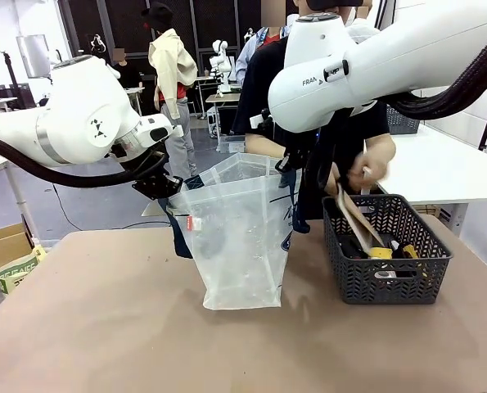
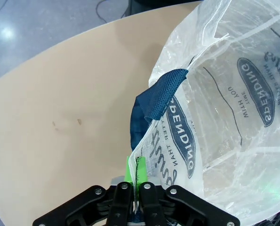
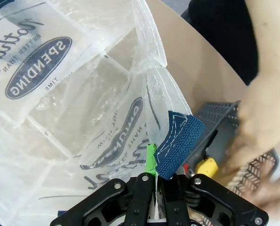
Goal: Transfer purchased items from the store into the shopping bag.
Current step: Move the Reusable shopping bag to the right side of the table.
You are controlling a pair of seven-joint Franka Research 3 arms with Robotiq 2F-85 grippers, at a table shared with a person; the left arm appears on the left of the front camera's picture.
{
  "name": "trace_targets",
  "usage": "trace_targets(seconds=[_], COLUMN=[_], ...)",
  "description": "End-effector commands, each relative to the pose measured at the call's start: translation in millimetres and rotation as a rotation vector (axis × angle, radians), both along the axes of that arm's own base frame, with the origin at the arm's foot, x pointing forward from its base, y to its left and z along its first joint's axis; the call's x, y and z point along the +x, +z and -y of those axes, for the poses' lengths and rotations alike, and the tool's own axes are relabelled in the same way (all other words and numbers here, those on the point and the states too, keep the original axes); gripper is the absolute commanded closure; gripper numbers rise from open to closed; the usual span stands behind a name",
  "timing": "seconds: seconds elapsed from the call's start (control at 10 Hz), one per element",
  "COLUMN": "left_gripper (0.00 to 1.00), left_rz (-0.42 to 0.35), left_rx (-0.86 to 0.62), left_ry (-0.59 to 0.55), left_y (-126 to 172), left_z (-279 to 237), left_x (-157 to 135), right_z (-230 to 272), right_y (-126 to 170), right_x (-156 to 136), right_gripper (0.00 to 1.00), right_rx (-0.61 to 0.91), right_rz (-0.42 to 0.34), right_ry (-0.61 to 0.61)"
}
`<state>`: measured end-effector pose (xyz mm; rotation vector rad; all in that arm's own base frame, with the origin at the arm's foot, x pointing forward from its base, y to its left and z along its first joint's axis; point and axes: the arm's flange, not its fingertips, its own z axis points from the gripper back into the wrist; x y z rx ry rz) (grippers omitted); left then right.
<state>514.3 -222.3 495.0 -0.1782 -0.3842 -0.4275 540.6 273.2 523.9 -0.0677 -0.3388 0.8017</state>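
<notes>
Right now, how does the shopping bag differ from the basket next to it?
The shopping bag is translucent, whitish and limp; the basket is dark grey, rigid lattice. The shopping bag stands taller than the basket. The left gripper and right gripper pinch the shopping bag's rim open, while no gripper touches the basket, which has a person's hand above it. Both sit open-topped on the table.

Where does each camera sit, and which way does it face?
Front: fixed on the robot's side, facing the person across the table; left arm, right arm, bag, basket show.
Left wrist: along left gripper, shut on bag rim; table beyond.
Right wrist: along right gripper, shut on opposite rim; basket, person's hand beyond.
Shared: both wrist views see the bag's logo.
</notes>
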Motion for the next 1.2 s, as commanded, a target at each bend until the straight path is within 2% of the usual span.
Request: trace_targets(seconds=[0.0,1.1], left_gripper=[1.0,1.0], left_rz=[-0.001,-0.001], left_rx=[-0.002,-0.002], left_ry=[0.009,0.009], left_y=[0.3,0.3], left_z=[-1.9,-1.9], left_x=[0.8,0.8], right_z=[2.2,2.2], right_y=[-2.0,-2.0], right_x=[0.5,0.5], right_gripper=[1.0,1.0], right_rx=[-0.002,-0.002], right_rz=[-0.005,-0.005], right_ry=[-0.006,-0.006])
